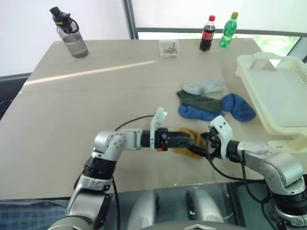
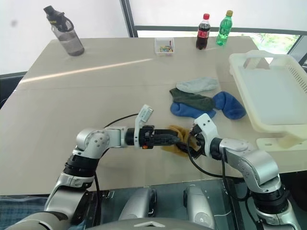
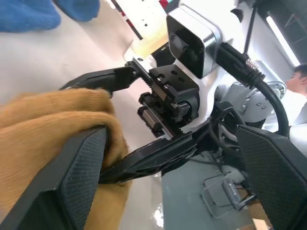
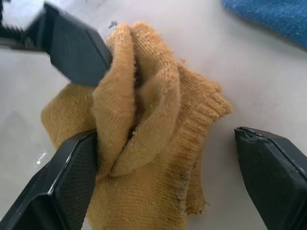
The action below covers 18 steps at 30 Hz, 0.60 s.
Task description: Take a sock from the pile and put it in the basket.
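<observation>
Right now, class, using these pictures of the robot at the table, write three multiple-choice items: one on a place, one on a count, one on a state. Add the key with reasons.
1. Where does the mustard-yellow sock lie?
A. in the laundry basket
B. on the table between the two grippers
C. beside the grey water bottle

2. How many drink bottles with screw caps stand at the table's far edge, right of the small clear box?
A. one
B. two
C. four

3. How do the right gripper's fingers stand?
A. open, one each side of the sock
B. shut on a blue sock
C. shut on nothing

Key:
1 B: it rests on the table with the left gripper at one side and the right at the other.
2 B: a cola bottle and a green bottle.
3 A: the black fingers stand wide apart around the sock.
</observation>
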### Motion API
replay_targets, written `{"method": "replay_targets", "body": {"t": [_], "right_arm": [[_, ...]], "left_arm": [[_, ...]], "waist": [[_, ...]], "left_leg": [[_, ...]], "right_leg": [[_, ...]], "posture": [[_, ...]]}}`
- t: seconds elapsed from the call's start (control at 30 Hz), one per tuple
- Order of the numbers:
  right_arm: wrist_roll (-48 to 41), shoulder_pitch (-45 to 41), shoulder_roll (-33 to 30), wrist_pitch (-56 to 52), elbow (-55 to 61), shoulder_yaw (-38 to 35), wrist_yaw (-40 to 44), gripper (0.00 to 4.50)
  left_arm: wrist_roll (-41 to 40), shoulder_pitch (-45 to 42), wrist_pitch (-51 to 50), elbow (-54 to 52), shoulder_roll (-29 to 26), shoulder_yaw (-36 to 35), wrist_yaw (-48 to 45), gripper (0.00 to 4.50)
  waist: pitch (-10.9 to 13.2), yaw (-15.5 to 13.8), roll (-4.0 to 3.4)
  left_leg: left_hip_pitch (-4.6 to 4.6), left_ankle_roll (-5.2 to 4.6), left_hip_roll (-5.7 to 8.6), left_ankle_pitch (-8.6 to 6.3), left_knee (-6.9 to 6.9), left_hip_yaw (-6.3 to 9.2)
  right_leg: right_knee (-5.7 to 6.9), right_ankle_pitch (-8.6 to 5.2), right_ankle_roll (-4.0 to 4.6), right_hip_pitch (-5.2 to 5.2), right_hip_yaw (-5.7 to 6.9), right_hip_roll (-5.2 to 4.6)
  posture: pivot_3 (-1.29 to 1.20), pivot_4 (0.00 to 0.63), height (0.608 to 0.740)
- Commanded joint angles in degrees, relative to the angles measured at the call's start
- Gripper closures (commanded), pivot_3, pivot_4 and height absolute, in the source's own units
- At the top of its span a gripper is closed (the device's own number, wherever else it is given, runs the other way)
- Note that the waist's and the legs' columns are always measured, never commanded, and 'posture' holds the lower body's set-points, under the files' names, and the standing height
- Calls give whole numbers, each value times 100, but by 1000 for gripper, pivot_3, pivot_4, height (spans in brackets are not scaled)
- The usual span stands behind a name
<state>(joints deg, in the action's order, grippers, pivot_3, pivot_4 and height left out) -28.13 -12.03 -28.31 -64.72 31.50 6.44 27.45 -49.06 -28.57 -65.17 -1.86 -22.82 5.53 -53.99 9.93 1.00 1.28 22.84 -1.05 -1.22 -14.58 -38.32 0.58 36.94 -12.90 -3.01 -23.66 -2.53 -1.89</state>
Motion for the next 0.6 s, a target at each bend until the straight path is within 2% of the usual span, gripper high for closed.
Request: {"method": "replay_targets", "body": {"t": [0.03,0.23,0.27,0.3,0.37,0.53,0.6], "right_arm": [[175,121,-121,29,-186,372,-19,26],[232,128,-139,13,-269,723,31,26],[256,127,-148,22,-285,741,33,532],[280,124,-162,34,-301,757,45,731],[329,105,-206,76,-350,795,90,1509],[430,30,-286,208,-469,912,182,3779],[446,-4,-286,256,-511,949,205,4257]], "left_arm": [[-153,-51,239,-463,-268,-313,-275,0],[433,82,1130,-931,-1256,-356,-731,0],[553,131,1342,-1000,-1384,-361,-787,0],[637,182,1537,-1066,-1501,-405,-854,0],[771,280,1877,-1210,-1758,-531,-1001,0],[1140,511,2677,-1289,-2094,-616,-1228,0],[1122,565,2854,-1332,-2104,-699,-1305,0]], "waist": [[-1,5,0],[-7,37,8],[-8,36,8],[-8,36,8],[-7,35,9],[-9,8,11],[-11,-1,15]], "left_leg": [[-2,0,-1,0,0,-1],[-7,0,-6,0,2,-4],[-8,0,-7,0,2,-5],[-8,0,-7,0,2,-5],[-7,0,-7,0,2,-5],[-6,0,-8,0,4,-6],[-7,0,-8,0,3,-7]], "right_leg": [[0,-1,2,0,0,1],[0,-13,21,1,-2,5],[0,-13,22,1,-2,5],[0,-13,22,1,-2,4],[-1,-13,22,1,-3,2],[-5,-15,19,0,-2,0],[-5,-20,11,1,-1,0]], "posture": [[0,150,740],[0,150,740],[0,150,740],[0,150,740],[0,150,740],[0,150,740],[0,150,740]]}}
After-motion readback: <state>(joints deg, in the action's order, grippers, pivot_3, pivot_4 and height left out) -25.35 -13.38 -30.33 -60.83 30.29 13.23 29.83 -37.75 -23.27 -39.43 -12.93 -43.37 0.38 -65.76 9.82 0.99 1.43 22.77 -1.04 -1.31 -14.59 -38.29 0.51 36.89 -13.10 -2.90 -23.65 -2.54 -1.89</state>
